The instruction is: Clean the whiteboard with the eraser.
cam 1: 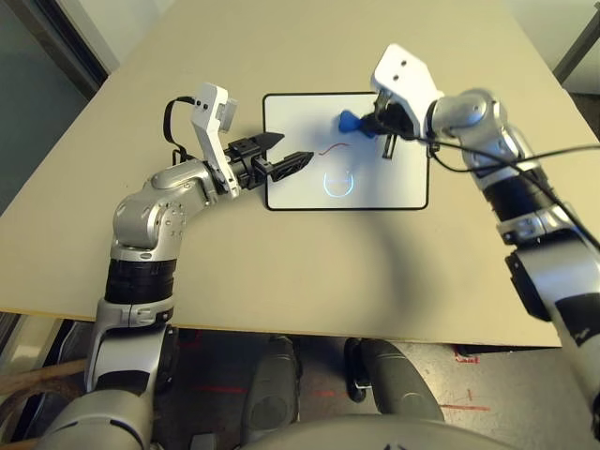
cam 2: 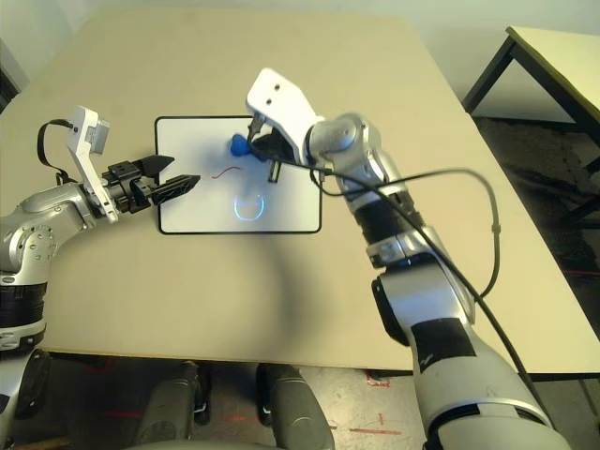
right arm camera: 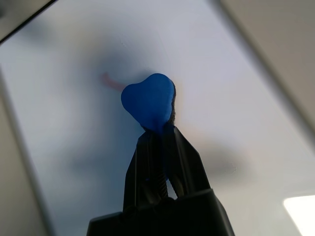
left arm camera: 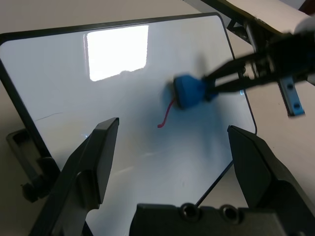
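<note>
My right fingers (right arm camera: 160, 147) pinch the eraser (cam 1: 348, 121) at the red stroke's (cam 1: 330, 148) far end; it trails toward my open left fingers (cam 1: 285, 153).

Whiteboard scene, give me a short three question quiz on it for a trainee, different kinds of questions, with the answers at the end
1. True or false: the right gripper is shut on the eraser.
2. Which mark on the whiteboard lies at the eraser's tip: A, the red squiggle; B, the blue circle?
3. Fill in: the left gripper is ____, holding nothing, at the board's left edge.

Key
1. True; the blue block is pinched between the black fingers.
2. A.
3. Open.
</note>
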Controlling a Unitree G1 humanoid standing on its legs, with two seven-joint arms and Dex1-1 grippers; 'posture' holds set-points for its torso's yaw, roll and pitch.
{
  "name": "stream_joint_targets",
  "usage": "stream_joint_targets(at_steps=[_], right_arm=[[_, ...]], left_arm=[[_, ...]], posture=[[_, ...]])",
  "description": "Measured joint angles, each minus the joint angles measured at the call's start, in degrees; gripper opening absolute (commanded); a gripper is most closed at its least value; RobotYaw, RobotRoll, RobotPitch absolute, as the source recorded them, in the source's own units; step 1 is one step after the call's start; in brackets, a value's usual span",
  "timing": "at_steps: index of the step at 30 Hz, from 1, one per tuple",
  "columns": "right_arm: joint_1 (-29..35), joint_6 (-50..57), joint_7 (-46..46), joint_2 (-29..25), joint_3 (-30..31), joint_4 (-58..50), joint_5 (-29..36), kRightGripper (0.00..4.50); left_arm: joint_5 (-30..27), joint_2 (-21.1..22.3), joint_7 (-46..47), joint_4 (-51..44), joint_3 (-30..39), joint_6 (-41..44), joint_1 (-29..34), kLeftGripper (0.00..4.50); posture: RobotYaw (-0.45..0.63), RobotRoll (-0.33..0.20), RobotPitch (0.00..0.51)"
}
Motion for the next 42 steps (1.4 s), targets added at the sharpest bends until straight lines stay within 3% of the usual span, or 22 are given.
stream_joint_targets(at_steps=[5,13,19,28,42], right_arm=[[-0.23,0.19,0.45,-0.85,-0.01,1.02,0.01,0.00],[-7.51,-2.29,-2.39,-2.06,-1.29,10.58,-0.07,0.00],[-6.94,-3.07,-2.91,-1.84,-1.31,10.52,-0.04,0.00],[-1.08,-0.63,-1.80,0.81,-1.07,3.22,0.19,0.00],[-4.44,-1.63,-1.84,2.83,-1.16,8.03,0.22,0.00]], left_arm=[[-0.02,-0.01,-0.05,0.00,-0.02,0.00,0.00,4.50],[-0.01,-0.25,-0.21,0.02,-0.11,-0.02,-0.03,4.50],[0.00,-0.24,-0.54,0.05,-0.11,-0.03,-0.18,4.50],[0.01,-0.22,-0.54,0.05,-0.10,-0.03,-0.21,4.50],[0.04,-0.65,-0.40,0.05,-0.08,-0.10,-0.20,4.50]], posture=[[0.01,0.000,0.154],[0.01,0.000,0.152],[0.02,0.000,0.155],[0.02,0.000,0.157],[0.02,0.000,0.156]])
